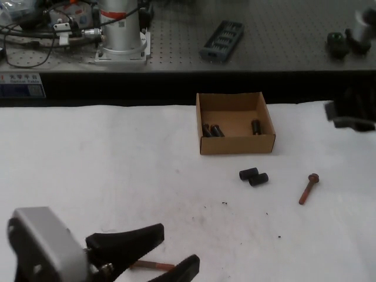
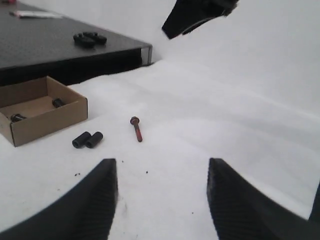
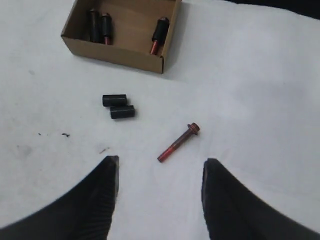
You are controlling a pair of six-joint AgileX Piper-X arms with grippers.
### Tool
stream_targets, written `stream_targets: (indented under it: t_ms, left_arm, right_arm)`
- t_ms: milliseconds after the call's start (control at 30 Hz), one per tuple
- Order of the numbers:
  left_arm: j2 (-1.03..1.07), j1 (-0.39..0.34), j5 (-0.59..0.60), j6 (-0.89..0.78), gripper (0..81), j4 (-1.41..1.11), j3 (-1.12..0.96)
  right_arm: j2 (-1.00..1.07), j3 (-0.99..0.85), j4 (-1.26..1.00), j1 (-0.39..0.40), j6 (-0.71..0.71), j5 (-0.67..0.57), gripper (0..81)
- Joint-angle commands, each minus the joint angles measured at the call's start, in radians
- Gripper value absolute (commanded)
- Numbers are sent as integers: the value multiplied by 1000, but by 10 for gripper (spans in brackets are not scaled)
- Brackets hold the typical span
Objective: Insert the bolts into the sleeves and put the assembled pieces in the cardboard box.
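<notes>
Right now the white cloth is covering the bench. It is likely giving the small parts a soft place, so they are not rolling away.

The box is sitting with its top open at the back edge of the cloth, where both arms should be able to get to it. 3 pieces are lying inside it, 2 side by side at one end and 1 alone at the other. Each one is a black sleeve with a bit of red bolt poking out, so these look done.

The left claw is hanging over the near edge of the cloth. It is spread wide and holding nothing. The near bolt is lying just under it, so I think the claw is opened like that to come down around this bolt.

The right claw is spread wide too, and it is holding nothing. It is looking down on the loose parts by the box, likely waiting to pick one up.

The 2 sleeves are lying side by side and touching, just in front of the box. No red is showing in them, so they seem to be waiting for bolts.

The far bolt is lying alone on the cloth, near the sleeves but not touching them. With 2 sleeves and 2 bolts loose, I think 2 more pieces are waiting to be made.
</notes>
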Motion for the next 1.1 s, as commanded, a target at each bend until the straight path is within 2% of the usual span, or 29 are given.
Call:
stream_targets:
  t_ms: [0,133,267,500,733,967,1067]
  left_arm:
    - [-9,-4,-12,-18,398,137,-79]
    - [-9,-4,-12,-16,398,232,-154]
    - [11,-4,-12,-4,398,438,-253]
    - [111,3,-19,84,398,739,-406]
    - [273,68,-60,235,398,976,-559]
    - [409,113,-72,715,398,1002,-610]
    - [471,139,-149,879,398,992,-610]
  right_arm:
    - [-85,75,-79,0,55,-37,389]
    - [-268,228,-158,0,122,-72,389]
    - [-399,346,-195,0,166,-104,389]
    - [-580,502,-256,0,237,-273,389]
    - [-698,603,-297,0,263,-417,389]
    - [-782,654,-294,0,265,-547,389]
    - [-811,668,-294,0,265,-576,389]
